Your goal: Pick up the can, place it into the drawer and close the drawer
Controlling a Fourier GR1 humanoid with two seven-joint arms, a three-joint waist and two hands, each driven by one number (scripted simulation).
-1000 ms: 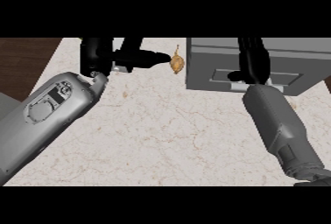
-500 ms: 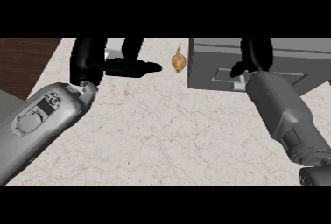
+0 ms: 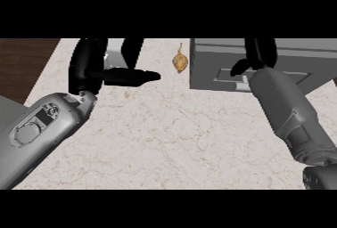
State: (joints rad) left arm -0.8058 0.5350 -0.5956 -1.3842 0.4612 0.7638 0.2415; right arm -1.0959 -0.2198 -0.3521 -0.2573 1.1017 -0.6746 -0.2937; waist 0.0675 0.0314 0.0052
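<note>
Grasping is judged the step in hand: at ten o'clock the can is enclosed by the curled left hand, while at one o'clock the right hand, fingers straight, is laid on the drawer, into which carrying is next required.

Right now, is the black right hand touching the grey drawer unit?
Cannot tell. In the head view the right hand overlaps the grey drawer unit's front by the handle, but the steep look-down shows neither contact nor a gap.
</note>
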